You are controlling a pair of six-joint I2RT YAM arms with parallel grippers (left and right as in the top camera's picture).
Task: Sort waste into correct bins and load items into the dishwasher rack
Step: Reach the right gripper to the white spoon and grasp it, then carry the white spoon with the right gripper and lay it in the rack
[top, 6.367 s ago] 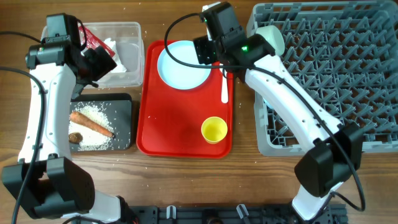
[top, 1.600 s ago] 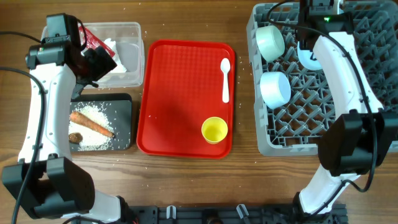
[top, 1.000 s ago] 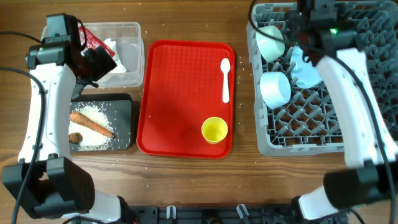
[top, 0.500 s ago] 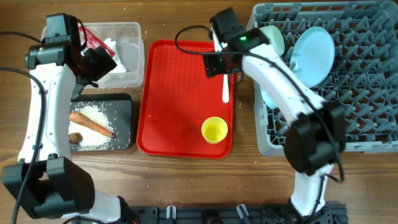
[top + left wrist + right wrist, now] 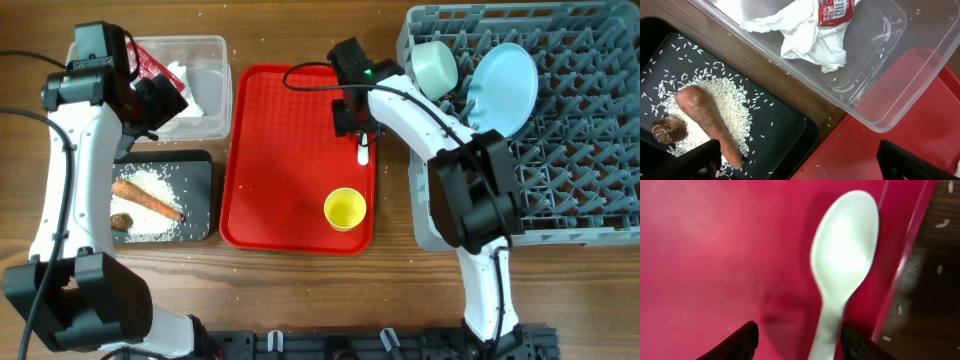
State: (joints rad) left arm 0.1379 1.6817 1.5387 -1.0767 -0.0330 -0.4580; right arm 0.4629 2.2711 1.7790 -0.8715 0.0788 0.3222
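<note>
The big grey dishwasher rack point(image 5: 580, 150) fills the right side of the worktop. The flat red tray point(image 5: 290, 170) lies just beside it, and the move ahead looks to be settled on that tray. The right arm reaches back from the rack side, and its end effector point(image 5: 356, 122) hangs low over the tray's rack-side edge, directly above the white plastic spoon point(image 5: 845, 255). The spoon lies flat, close against that rim and parallel to it. From the wrist camera its bowl points forward of the fingers and its handle runs back between them. The jaws are spread to either side of the handle and not pinching it, and the handle sits nearer one finger than the other. My guess is a straight close would catch it. The left end effector point(image 5: 802, 162) is spread wide and holding nothing. It hovers over the two bins, well apart from the spoon, so this pick falls to the right arm.
</note>
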